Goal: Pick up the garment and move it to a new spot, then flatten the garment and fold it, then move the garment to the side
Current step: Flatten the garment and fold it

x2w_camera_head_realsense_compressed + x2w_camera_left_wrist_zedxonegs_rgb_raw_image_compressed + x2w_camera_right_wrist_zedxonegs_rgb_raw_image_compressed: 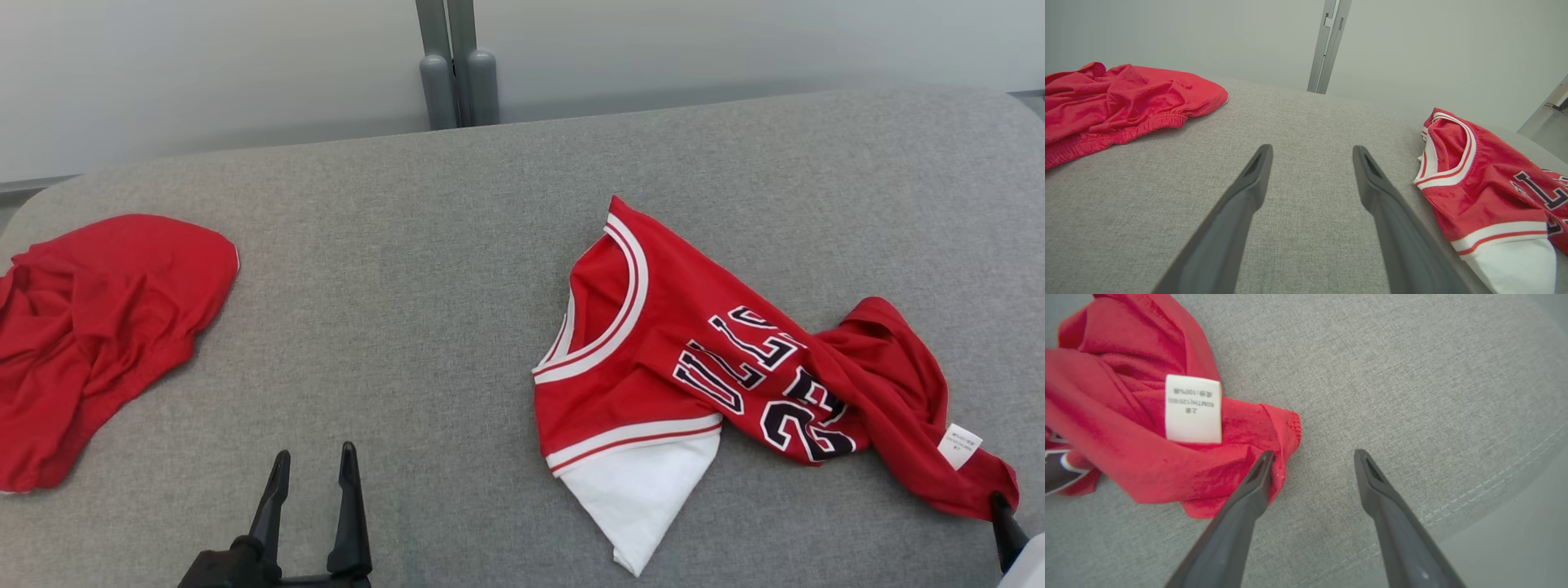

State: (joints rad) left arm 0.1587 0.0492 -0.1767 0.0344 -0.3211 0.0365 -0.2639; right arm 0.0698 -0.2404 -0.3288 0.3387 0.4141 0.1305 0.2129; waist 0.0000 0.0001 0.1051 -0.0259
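Left gripper (pixel 315 451) rises from the head view's bottom edge, jaws apart with nothing between them, above a grey fabric surface (pixel 424 269). To its right lies a red basketball jersey (pixel 694 367), crumpled, neckline toward the centre, a white care label (pixel 959 445) near its right end. Red shorts (pixel 90 327) sit bunched at the far left, well apart from the jersey.

From the left wrist, both fingers are spread over bare fabric, with the shorts upper left and the jersey at right.

From the right wrist, the right gripper (pixel 1314 455) is spread wide; its left fingertip overlaps the jersey's hem, and nothing is clamped.
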